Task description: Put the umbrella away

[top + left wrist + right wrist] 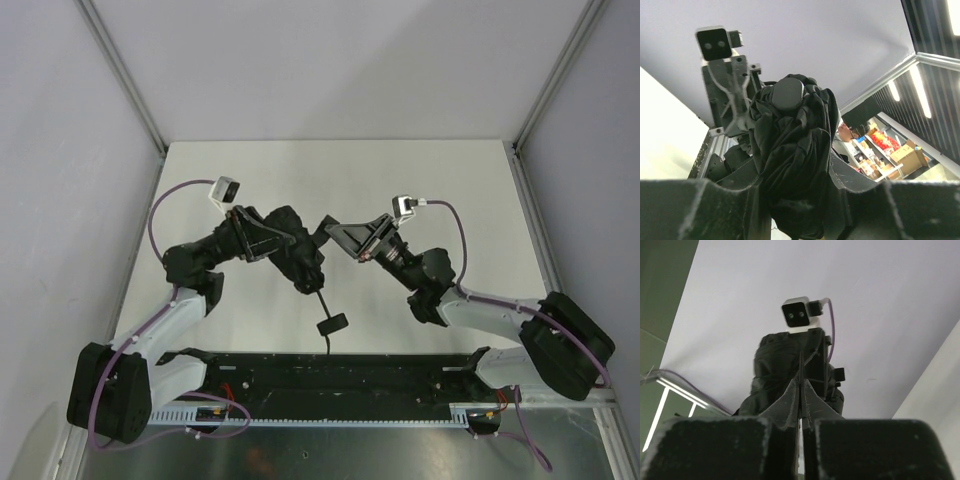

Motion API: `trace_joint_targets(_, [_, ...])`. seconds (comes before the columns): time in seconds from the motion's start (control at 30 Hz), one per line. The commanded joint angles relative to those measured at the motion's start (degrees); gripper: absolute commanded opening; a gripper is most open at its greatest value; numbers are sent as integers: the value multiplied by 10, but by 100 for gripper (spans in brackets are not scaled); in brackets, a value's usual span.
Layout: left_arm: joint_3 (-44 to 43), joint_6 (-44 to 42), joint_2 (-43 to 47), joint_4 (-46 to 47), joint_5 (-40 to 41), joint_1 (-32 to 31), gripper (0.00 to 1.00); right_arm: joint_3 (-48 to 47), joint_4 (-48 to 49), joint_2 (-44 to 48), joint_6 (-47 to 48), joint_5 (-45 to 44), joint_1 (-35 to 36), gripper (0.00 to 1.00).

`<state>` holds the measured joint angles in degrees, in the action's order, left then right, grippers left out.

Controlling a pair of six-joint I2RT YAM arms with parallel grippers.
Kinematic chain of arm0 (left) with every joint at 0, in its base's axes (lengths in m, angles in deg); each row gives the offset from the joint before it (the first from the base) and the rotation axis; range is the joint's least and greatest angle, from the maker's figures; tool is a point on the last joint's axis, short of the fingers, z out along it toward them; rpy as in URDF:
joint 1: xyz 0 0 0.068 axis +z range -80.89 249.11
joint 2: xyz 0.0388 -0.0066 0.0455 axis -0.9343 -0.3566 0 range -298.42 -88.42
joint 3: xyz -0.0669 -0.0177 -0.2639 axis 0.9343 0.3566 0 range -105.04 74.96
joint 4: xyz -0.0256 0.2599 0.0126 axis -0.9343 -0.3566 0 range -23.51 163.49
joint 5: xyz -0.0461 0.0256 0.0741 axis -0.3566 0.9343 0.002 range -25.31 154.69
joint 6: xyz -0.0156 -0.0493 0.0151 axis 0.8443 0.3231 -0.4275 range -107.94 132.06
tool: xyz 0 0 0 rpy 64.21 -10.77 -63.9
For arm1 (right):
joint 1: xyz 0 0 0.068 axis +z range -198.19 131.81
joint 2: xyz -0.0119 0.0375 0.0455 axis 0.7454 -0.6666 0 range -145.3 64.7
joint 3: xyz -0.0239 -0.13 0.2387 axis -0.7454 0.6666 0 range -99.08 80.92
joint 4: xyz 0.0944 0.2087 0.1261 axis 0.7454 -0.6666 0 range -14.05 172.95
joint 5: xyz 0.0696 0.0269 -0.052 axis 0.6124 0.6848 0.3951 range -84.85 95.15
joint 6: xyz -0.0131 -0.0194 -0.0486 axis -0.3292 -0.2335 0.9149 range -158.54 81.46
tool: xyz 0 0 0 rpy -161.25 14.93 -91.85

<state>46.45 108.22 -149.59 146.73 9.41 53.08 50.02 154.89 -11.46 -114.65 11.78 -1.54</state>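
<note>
The black umbrella [298,256] hangs above the table, its crumpled canopy bundle clamped in my left gripper [283,243]. Its thin shaft runs down toward the near edge to the small handle [332,323]. In the left wrist view the folded canopy [790,150] fills the gap between the jaws of the left gripper [805,200], with its round cap [787,93] pointing away. My right gripper [327,229] is level with the canopy's right side, its tips right at the fabric. In the right wrist view the right gripper [801,390] has its jaws pressed together, with the umbrella [772,370] just beyond them.
The white table [420,180] sits between grey side walls. A black rail [340,375] with cables runs along the near edge between the arm bases. The left wrist camera [224,189] and the right wrist camera [404,206] stand above the grippers.
</note>
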Motion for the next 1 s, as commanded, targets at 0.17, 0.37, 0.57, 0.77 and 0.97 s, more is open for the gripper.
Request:
trace_joint_targets(0.17, [16,-154,62,-45,45,13,0,-38,-92,151,150,73,-4,0])
trace_joint_targets(0.37, [0,-278,103,-267,67,9,0,-95,-116,141,156,111,19,0])
trace_joint_targets(0.57, [-44,-356,124,-502,124,7,0,-163,-153,104,196,129,81,0])
trace_joint_targets(0.77, [-86,-364,115,-647,151,5,0,-208,-253,76,277,122,122,0])
trace_joint_targets(0.97, [-113,-357,117,-732,152,5,0,-271,-433,56,443,41,159,0])
